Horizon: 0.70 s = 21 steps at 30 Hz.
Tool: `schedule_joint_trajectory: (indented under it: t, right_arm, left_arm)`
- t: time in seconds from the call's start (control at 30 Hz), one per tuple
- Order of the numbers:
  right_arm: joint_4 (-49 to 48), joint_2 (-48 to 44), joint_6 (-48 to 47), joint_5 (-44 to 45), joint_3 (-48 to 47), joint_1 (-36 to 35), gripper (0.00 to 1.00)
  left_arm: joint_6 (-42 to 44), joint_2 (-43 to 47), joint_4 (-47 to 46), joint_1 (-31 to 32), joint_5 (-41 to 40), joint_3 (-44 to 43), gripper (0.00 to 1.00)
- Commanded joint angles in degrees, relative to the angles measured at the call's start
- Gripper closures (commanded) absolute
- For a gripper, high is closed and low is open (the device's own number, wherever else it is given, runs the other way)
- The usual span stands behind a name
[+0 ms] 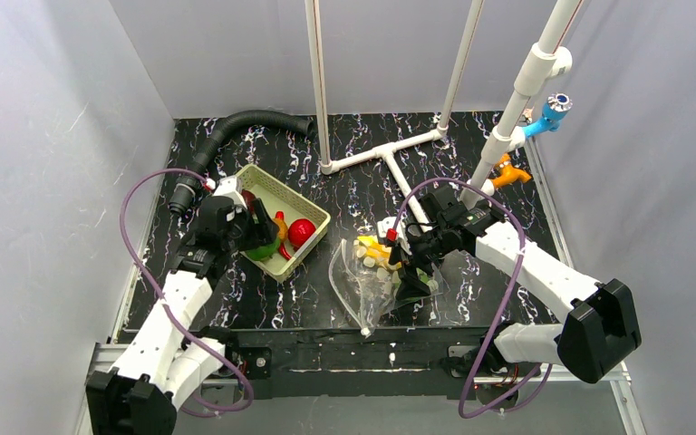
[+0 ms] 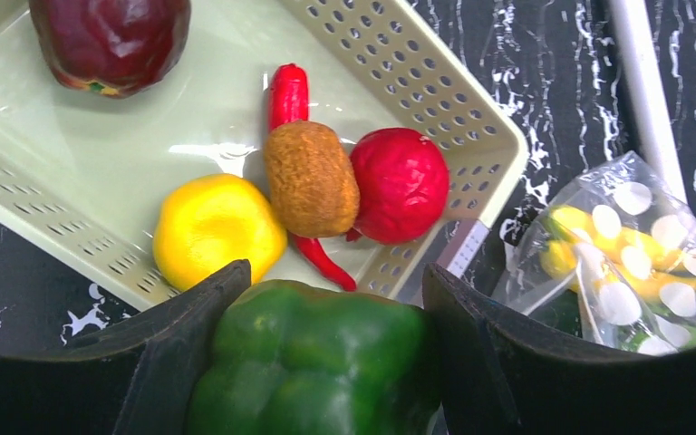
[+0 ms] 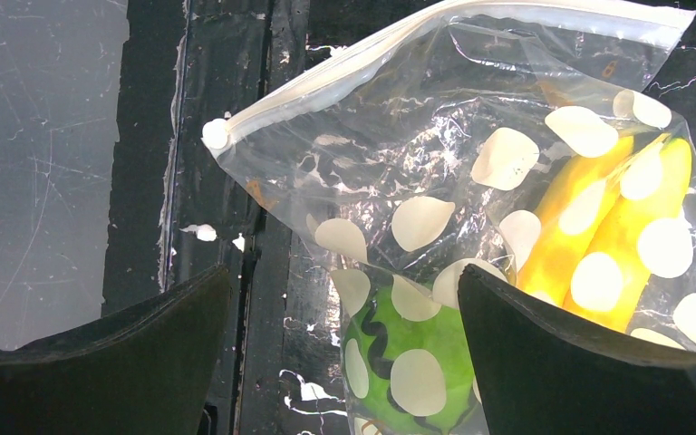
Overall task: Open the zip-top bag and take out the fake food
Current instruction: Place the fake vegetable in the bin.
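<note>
The zip-top bag (image 1: 372, 281), clear with off-white dots, lies on the black table with its white zip strip (image 3: 399, 54) at the left side. Inside it are yellow bananas (image 3: 607, 227) and a green striped fruit (image 3: 408, 353). My right gripper (image 3: 344, 272) is open just above the bag, its jaws on either side of the green fruit. My left gripper (image 2: 335, 272) is shut on a green pepper (image 2: 317, 362) above the near rim of the pale green basket (image 2: 82, 163). In the basket lie a dark red apple (image 2: 113, 36), a yellow fruit (image 2: 217, 227), a brown kiwi (image 2: 311, 177), a red fruit (image 2: 401, 181) and a chili (image 2: 288, 91).
A black corrugated hose (image 1: 227, 131) curls behind the basket. A white pipe frame (image 1: 390, 154) rises from the table's middle back, with an orange clamp (image 1: 507, 172) and a blue fitting (image 1: 548, 113) at the right. Grey walls close in both sides.
</note>
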<state>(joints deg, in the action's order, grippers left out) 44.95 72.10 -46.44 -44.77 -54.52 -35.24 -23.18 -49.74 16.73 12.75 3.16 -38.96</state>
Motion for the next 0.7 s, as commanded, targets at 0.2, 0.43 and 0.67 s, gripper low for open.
schedule_joint_trajectory:
  t: [0.2, 0.43, 0.67]
  right_arm:
    - [-0.21, -0.91, 0.21, -1.94, 0.08, 0.45, 0.0]
    - [-0.08, -0.82, 0.23, -2.0, 0.08, 0.53, 0.0]
    - [-0.12, -0.77, 0.28, -2.12, 0.09, 0.53, 0.0]
  left_arm:
    - [1.02, -5.45, -2.48, -4.31, 0.9, -3.6, 1.0]
    - [1.53, -8.38, -3.52, -5.99, 1.92, -4.1, 1.0]
    - [1.65, -10.13, -4.06, -7.15, 2.68, -4.18, 1.0]
